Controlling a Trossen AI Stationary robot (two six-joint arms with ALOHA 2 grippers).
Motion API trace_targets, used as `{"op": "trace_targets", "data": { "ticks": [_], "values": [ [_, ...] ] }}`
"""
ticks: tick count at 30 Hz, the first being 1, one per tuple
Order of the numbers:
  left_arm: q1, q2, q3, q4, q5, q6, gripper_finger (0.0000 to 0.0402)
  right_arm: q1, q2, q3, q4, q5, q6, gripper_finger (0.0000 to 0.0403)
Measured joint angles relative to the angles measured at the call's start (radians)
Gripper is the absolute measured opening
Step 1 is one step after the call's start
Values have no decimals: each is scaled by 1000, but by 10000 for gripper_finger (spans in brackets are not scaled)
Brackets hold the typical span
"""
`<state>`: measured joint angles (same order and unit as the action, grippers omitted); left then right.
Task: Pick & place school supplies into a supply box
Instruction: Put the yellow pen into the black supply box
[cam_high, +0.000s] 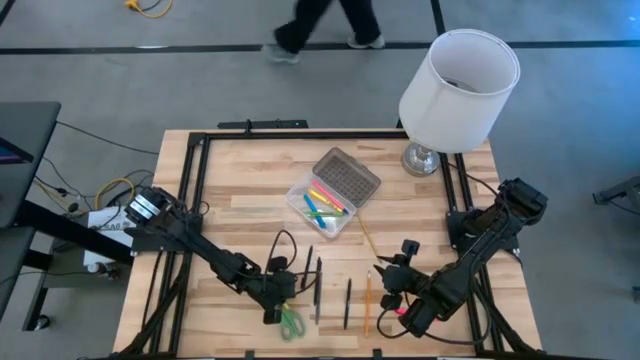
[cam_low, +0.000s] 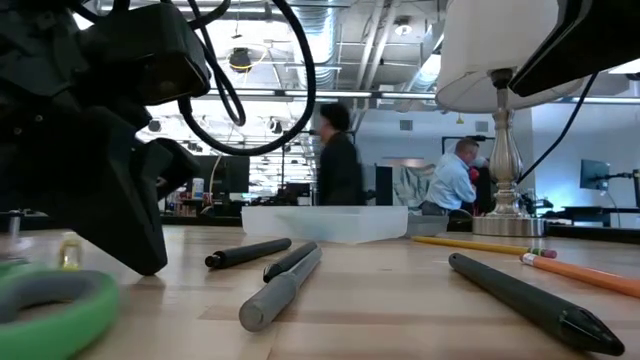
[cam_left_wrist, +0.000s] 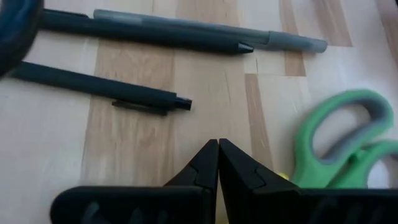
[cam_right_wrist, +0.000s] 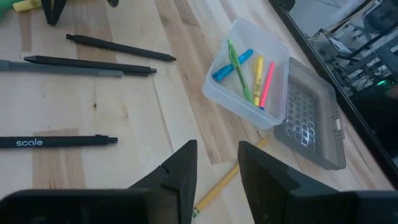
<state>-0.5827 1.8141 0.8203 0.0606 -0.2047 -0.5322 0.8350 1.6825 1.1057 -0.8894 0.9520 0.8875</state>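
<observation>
The supply box is clear, with its grey dotted lid open beside it; it stands mid-table and holds blue, green, yellow and pink markers. Black and grey pens, an orange pencil and a yellow pencil lie on the wood nearer the front. Green-handled scissors lie at the front edge, a small yellow thing beside them. My left gripper is shut, tips low over the table just beside the scissors' handles. My right gripper hangs open above the yellow pencil.
A lamp with a white shade stands at the far right corner. Black frame rails run along the table's sides. A pen marked "scale" lies near my right gripper. People move in the room beyond.
</observation>
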Motion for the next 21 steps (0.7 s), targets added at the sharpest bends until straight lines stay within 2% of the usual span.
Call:
{"op": "trace_targets", "data": {
  "ticks": [6, 9, 13, 18, 21],
  "values": [
    [0, -8, 3, -92, 22, -13, 9, -11, 0, 0, 0, 1, -5, 111],
    [-7, -33, -2, -117, -19, 21, 9, -13, 0, 0, 0, 13, -5, 111],
    [-21, -114, -10, -206, -36, 78, 9, -13, 0, 0, 0, 19, -5, 111],
    [-53, -207, -7, -371, -57, 32, 9, -12, 0, 0, 8, 19, -4, 111],
    [-69, -219, -7, -382, -68, 27, 9, -12, 0, 0, 8, 19, 2, 111]
  ]
}}
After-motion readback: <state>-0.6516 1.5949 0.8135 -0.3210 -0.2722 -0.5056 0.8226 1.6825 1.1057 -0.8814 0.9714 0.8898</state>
